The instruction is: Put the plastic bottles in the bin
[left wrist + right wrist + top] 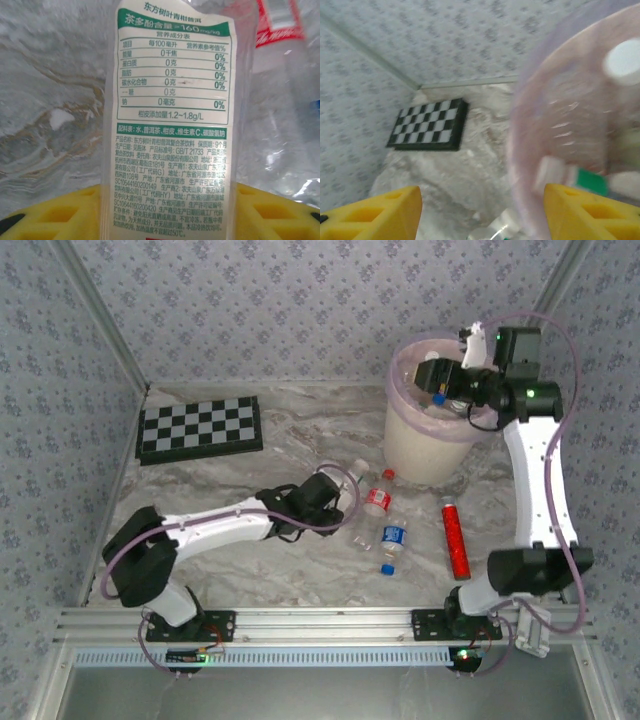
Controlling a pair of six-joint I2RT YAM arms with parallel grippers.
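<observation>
Left gripper (167, 200): clamped on green-label bottle (170, 100), mid-table. Right gripper (482, 192): jaws wide, empty, over bin (430, 445) rim. Open marble table (300, 430) toward chessboard (200, 428).

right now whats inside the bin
Through the pink liner of the bin, the right wrist view shows a white cap and a green-labelled bottle. From above, the right gripper covers part of the opening, and the wall hides whatever lies deeper.

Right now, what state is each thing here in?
Bin, upright, bottles inside.
Left end effector, shut on green-label bottle.
Right end effector, open, above bin.
Red-label bottle, lying on table.
Blue-label bottle, lying on table.
Red cylinder, lying on table.
Chessboard, lying flat.
</observation>
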